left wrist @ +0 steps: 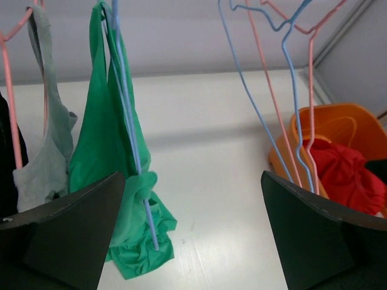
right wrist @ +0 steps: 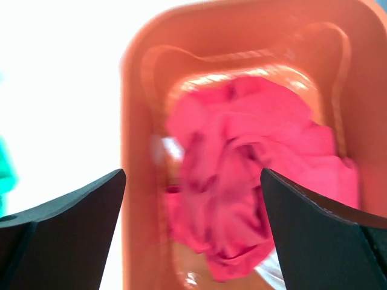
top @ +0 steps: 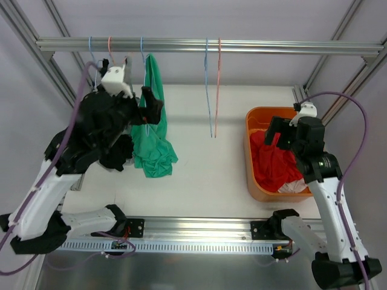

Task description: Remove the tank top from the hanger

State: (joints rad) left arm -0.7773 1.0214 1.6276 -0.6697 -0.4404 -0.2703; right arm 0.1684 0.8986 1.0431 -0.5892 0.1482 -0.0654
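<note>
Right pincer (right wrist: 192, 193) stands released over orange bin (top: 249, 118) holding red top (top: 275, 166). Left pincer (left wrist: 192, 181), released, faces green tank top (left wrist: 106, 151) well left of bin. Likely next: grip it.

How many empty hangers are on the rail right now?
2: a blue hanger and a pink hanger, side by side midway along the rail. The left arm may hide others.

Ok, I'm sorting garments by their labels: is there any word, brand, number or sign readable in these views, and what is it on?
None can be read.
The green tank top, grey garment, red clothing, orange bin and rail show no print, tag or marking.
The right wrist view is too blurred to show small print.
</note>
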